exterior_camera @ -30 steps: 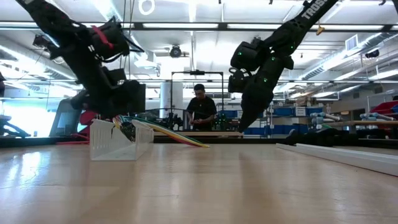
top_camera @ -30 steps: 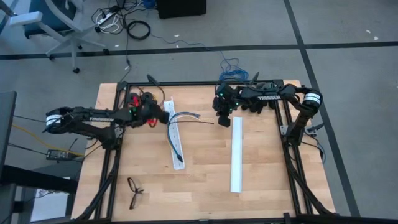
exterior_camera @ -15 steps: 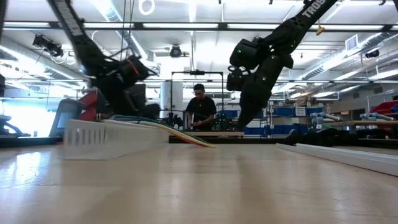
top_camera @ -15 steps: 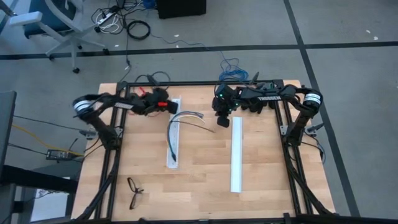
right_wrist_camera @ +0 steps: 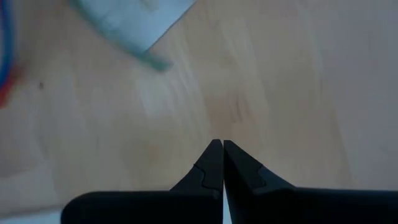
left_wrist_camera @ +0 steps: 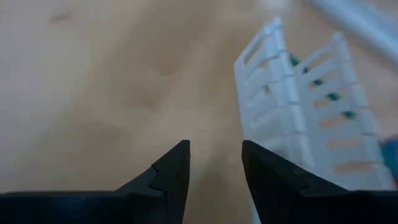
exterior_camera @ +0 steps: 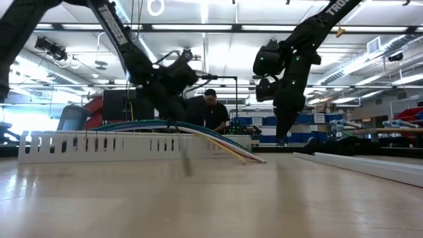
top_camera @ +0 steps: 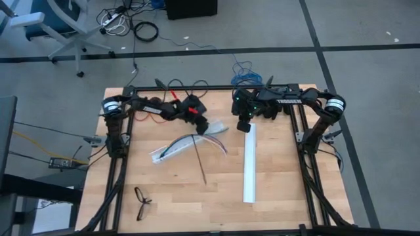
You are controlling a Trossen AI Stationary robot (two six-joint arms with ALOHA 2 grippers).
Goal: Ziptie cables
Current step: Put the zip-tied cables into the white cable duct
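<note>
Left tool [top_camera: 205, 124] parted, empty, at rail [top_camera: 172, 147] end; right tool [top_camera: 243, 126] clenched, empty. Cables [top_camera: 197, 136] on rail, ziptie [top_camera: 200, 164] round them. Draw both arms back.

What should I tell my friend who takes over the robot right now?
Left pincer: open and holding nothing, by the far end of the slotted white rail.
Right pincer: shut and empty, above the far end of the plain white rail.
The cables lie along and partly in the slotted rail, their ends fanning out past it.
The ziptie is round the cables, its tail sticking out.
Done: the ziptie is round the cables.
Left: draw both arms back.
</note>
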